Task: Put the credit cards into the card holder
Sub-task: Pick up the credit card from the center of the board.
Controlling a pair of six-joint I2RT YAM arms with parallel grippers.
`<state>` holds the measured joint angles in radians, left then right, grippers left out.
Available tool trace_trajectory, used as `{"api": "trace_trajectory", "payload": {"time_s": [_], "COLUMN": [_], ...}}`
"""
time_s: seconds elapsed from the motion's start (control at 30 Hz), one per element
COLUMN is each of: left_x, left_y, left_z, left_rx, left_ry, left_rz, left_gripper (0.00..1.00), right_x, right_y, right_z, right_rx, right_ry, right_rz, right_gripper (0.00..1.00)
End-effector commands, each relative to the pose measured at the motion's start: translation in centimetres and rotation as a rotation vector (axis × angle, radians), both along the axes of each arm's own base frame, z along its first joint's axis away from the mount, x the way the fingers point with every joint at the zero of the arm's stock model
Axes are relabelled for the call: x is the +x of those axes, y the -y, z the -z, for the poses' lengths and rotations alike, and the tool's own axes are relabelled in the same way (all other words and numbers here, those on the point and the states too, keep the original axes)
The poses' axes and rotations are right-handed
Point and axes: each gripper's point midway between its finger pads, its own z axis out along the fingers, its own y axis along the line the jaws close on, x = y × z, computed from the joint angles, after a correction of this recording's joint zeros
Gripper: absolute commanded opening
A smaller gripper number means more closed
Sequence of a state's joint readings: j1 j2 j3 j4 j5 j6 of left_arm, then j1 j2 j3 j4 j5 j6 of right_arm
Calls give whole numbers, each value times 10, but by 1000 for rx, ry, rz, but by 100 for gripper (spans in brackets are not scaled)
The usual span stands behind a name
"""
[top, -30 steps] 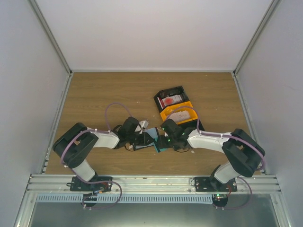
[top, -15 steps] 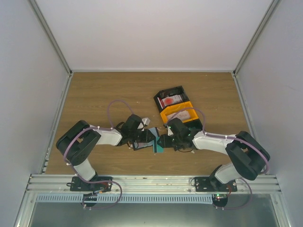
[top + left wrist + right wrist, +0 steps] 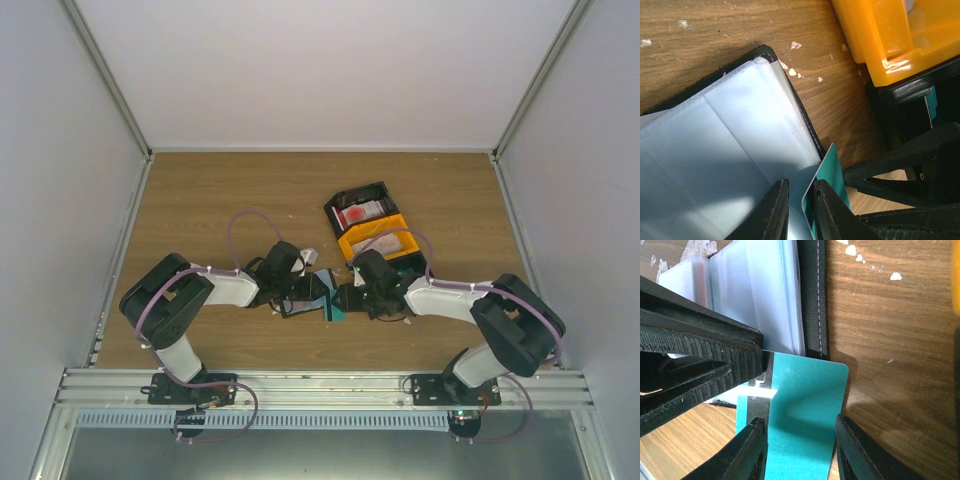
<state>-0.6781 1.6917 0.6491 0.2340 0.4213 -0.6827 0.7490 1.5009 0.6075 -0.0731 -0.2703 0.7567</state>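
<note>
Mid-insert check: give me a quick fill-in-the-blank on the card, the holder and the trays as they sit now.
1. The credit card at the corner of the card holder is ___ in colour.
2. The card holder lies ___, with its pale pockets showing.
3. The tray nearer the arms than the black tray is ___.

Missing words: teal; open; orange.

Card holder [image 3: 715,150] pockets glossy plastic; table [image 3: 715,25] wood-grain, perhaps laminate.
</note>
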Motion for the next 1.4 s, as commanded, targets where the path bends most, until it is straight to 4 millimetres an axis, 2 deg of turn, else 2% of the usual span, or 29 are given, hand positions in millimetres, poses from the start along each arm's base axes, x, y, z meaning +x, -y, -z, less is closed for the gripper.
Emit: {"api": "trace_trajectory", "payload": {"time_s": [0.0,0.27,0.43,0.53,0.6,0.87,1.1,1.23,1.37], "left_x": [-16,-27,-25,-24,-23,-18,-16,-21,-27], "left_y": [-18,-1,1,1,2,-5,-17,-24,-32], "left_z": [29,12,6,-5,-17,-65,-125,-162,-189], "left_rx": [105,-8,-18,-33,-48,-81,-162,-254,-343], "left_ry": [-76,-126,-120,-94,-65,52,169,212,219], "left_rz": [0,61,61,60,61,67,102,131,149], "left_gripper": [20,20,9,0,0,0,0,0,0], "right_x": [0,-3,-2,1,4,7,4,1,-3], "right_y": [-1,-5,-3,0,1,9,14,4,-9], "right_z": [6,11,6,-4,-17,-91,-146,-166,-186], "right_rx": [-37,-36,-35,-34,-22,110,248,362,462], "right_ry": [-10,-23,-6,25,54,249,411,496,541], "right_rz": [-8,-13,-3,12,21,46,47,-7,-69], "right_gripper": [38,38,38,39,41,58,68,68,64]}}
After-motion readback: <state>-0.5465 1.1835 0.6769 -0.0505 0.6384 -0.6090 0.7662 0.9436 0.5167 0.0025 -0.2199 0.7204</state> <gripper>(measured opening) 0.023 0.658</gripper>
